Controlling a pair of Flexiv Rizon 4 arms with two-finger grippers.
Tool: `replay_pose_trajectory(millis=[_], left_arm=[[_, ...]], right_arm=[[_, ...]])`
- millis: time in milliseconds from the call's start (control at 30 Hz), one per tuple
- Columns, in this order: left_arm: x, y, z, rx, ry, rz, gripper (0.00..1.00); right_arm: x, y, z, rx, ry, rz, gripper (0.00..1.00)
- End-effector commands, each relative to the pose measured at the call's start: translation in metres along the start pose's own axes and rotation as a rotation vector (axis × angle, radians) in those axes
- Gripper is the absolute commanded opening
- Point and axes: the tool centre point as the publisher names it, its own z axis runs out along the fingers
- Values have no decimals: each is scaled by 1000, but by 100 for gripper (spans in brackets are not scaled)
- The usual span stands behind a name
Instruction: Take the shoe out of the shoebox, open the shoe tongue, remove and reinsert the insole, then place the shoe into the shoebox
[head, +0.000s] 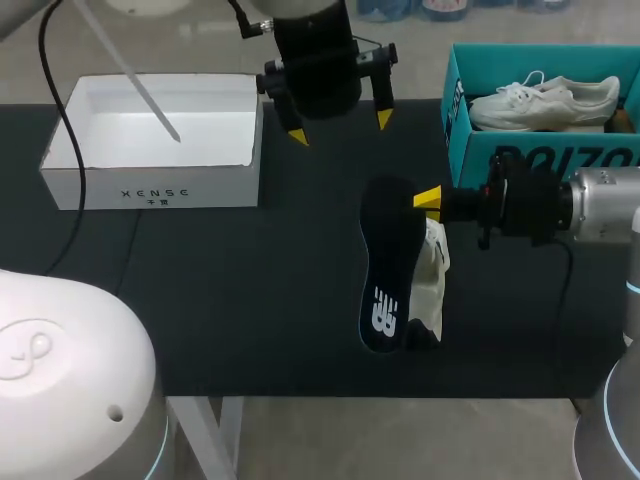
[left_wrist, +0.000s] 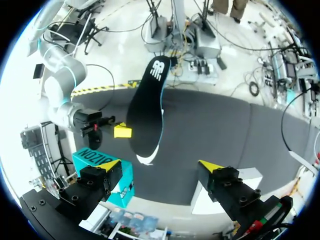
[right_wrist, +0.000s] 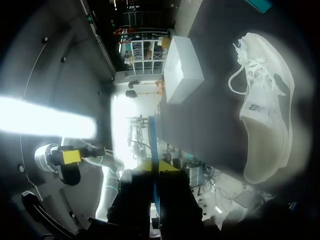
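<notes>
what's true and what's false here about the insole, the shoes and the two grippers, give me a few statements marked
1. The right gripper is shut on the black insole. True.
2. The left gripper holds a shoe. False: it is open and holds nothing, above the table near the white shoebox.
3. The insole sits inside the shoe. False: it is out, held over the white shoe on the table.
4. The teal shoebox holds a second white shoe. True.
5. A shoe lies in the white shoebox. False: no shoe shows in it.
</notes>
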Motion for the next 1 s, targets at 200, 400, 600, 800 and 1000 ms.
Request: replay_pose_trajectory(millis=[200,400,600,800,1000], left_arm=[[1,0,1,-3,-1,1,100],[1,0,1,-3,-1,1,100],[1,0,1,-3,-1,1,100],[2,-3,0,18,-68,-7,100],[22,-11,-14,143,-562,-18,100]], right_arm=[[-1,-1,1,-3,0,0,0],[-1,-1,1,-3,0,0,0],[-1,-1,1,-3,0,0,0],[-1,-1,1,-3,0,0,0],[-1,-1,1,-3,0,0,0]])
